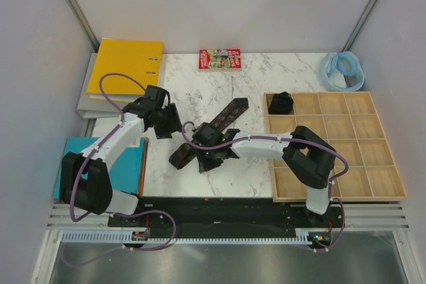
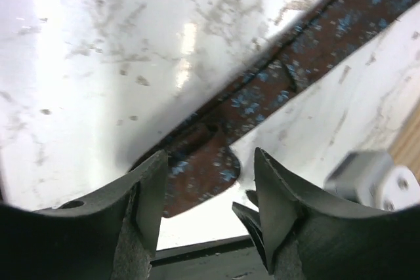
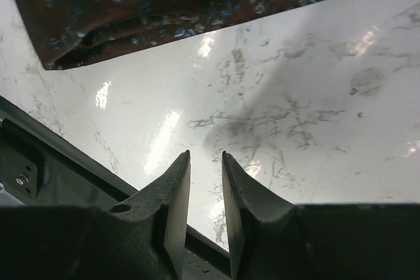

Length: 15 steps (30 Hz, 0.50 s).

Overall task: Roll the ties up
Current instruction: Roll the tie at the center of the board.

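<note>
**Tie flat on the marble, both tools empty**

The tie [image 1: 229, 114] is a long, narrow, dark brown strip. It lies flat near the middle of the surface [image 1: 266, 71]. A second tie, rolled into a dark coil [image 1: 282, 102], sits in the far-left compartment of the tray [image 1: 346, 197].

From above, the fabric reads as dark brown with faint pale flecks. The wrist views best show the pattern of small light-blue flowers scattered over it. The left wrist view also shows a raised seam along the strip and a rounded, folded end just beyond the fingers. The right wrist view shows layered folds at the strip's edge, which the top view hides under the arm.

In the top view the long axis runs diagonally, from near-left to far-right. The right arm crosses over its middle. Which end is the pointed one cannot be told.

The left tool [image 2: 210, 162] stands wide, its fingers apart above the near end of the strip and gripping nothing. The right tool [image 3: 205, 157] shows only a narrow gap with bare marble behind it, and the strip lies beyond its tips.
</note>
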Each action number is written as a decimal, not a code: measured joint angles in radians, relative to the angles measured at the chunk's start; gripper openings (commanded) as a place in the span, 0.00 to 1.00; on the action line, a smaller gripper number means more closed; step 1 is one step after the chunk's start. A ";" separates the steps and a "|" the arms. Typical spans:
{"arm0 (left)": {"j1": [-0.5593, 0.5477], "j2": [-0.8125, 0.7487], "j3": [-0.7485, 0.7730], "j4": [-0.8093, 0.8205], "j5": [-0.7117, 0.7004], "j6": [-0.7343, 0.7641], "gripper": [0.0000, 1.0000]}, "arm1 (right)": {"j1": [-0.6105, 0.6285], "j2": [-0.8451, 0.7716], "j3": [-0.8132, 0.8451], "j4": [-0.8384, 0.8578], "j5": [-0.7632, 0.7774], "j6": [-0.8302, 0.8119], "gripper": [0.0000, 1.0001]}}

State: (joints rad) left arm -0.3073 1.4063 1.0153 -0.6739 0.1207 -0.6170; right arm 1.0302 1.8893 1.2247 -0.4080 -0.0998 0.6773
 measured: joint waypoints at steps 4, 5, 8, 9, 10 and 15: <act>0.030 0.003 -0.008 -0.008 -0.042 0.041 0.41 | 0.036 -0.002 0.003 0.017 0.032 -0.021 0.33; 0.038 0.009 -0.011 -0.008 -0.045 0.051 0.41 | 0.045 -0.002 0.002 0.034 0.040 -0.028 0.33; 0.056 0.050 -0.024 0.006 -0.050 0.080 0.33 | 0.068 -0.002 -0.001 0.090 0.061 -0.048 0.33; 0.062 0.067 -0.030 0.012 -0.045 0.084 0.33 | 0.075 -0.002 -0.002 0.110 0.074 -0.056 0.33; 0.074 0.090 -0.034 0.016 -0.030 0.092 0.33 | 0.082 -0.002 -0.002 0.126 0.084 -0.066 0.33; 0.120 0.195 -0.038 0.027 0.027 0.106 0.27 | 0.113 0.025 0.019 0.169 0.136 -0.106 0.35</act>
State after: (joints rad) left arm -0.1875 1.6009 0.9771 -0.6472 0.1478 -0.5106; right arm 1.1435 1.9144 1.2442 -0.2390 0.0360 0.5716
